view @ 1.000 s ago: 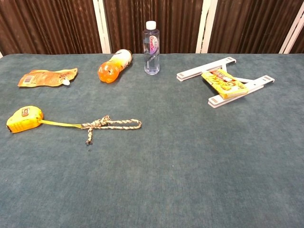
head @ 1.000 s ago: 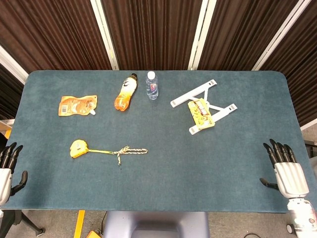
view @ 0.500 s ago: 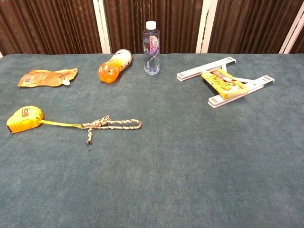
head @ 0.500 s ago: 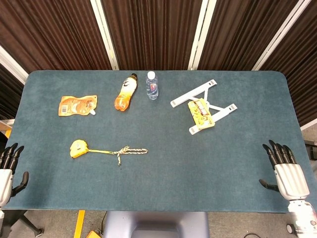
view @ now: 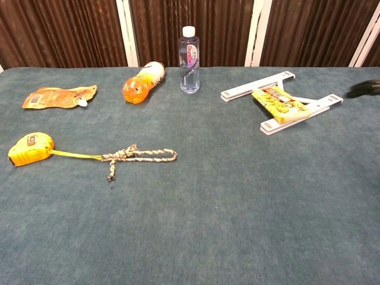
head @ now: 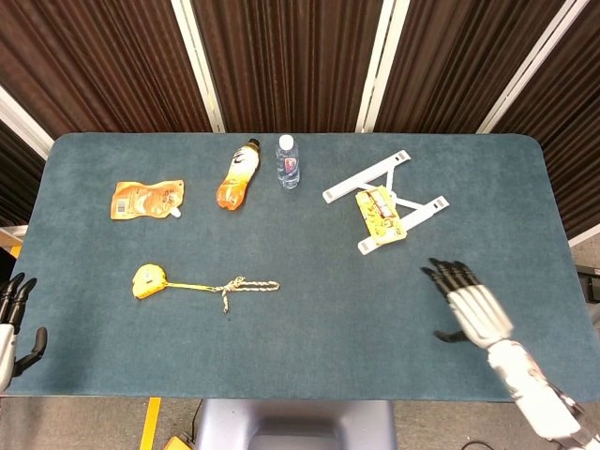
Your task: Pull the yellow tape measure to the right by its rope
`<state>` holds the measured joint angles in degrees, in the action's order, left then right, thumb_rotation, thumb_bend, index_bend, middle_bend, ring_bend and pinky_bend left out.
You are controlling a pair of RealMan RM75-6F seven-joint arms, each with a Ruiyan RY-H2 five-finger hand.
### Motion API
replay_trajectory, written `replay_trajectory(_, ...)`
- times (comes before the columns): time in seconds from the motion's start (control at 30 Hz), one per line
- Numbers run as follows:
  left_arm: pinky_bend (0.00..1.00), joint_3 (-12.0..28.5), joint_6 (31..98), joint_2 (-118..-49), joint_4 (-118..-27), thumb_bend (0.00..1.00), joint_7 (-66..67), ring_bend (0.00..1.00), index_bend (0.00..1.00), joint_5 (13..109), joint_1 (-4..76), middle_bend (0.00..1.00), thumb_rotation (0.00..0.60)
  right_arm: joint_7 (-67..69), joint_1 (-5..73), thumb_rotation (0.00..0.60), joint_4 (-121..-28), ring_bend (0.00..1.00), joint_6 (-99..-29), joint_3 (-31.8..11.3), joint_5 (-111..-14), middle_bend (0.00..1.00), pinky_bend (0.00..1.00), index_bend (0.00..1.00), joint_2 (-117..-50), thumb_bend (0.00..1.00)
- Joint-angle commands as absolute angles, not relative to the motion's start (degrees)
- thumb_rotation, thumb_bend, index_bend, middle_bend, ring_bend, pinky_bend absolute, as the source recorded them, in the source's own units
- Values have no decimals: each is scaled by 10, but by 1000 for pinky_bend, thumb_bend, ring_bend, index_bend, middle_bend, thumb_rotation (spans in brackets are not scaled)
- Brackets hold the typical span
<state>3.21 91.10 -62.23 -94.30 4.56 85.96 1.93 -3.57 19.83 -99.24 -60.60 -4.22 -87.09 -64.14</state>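
The yellow tape measure lies on the left part of the teal table. Its yellow blade runs right to a braided rope knotted into a loop. My right hand hovers over the table's right side, fingers spread and empty, far right of the rope; in the chest view only its dark blurred fingertips show at the right edge. My left hand hangs off the table's left front corner, fingers apart, holding nothing.
At the back lie an orange pouch, an orange bottle on its side and an upright water bottle. A white folding stand carries a yellow packet at the back right.
My right hand has moved left and forward from the table's right edge to over the table. My left hand has stayed about where it was. The tape measure and rope have not moved.
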Motion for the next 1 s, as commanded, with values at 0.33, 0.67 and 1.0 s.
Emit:
replay_trajectory(0.33,20,39,922,-621,-947,511,70,0,33,847,11,0,600,-169,380,600,-981,7,-459,-132,-672,6,0,323,-776,57)
replay_trajectory(0.67,20,36,920,-621,-952,510,86,0,33,855,11,0,600,-230,483,600,-871,7,-439,-166,-512,6,0,356,-888,57)
replay_trajectory(1.0,23,38,918,-621,-954,517,95,0,33,850,11,0,600,-227,553,600,-789,7,-414,-170,-464,6,0,395,-970,68)
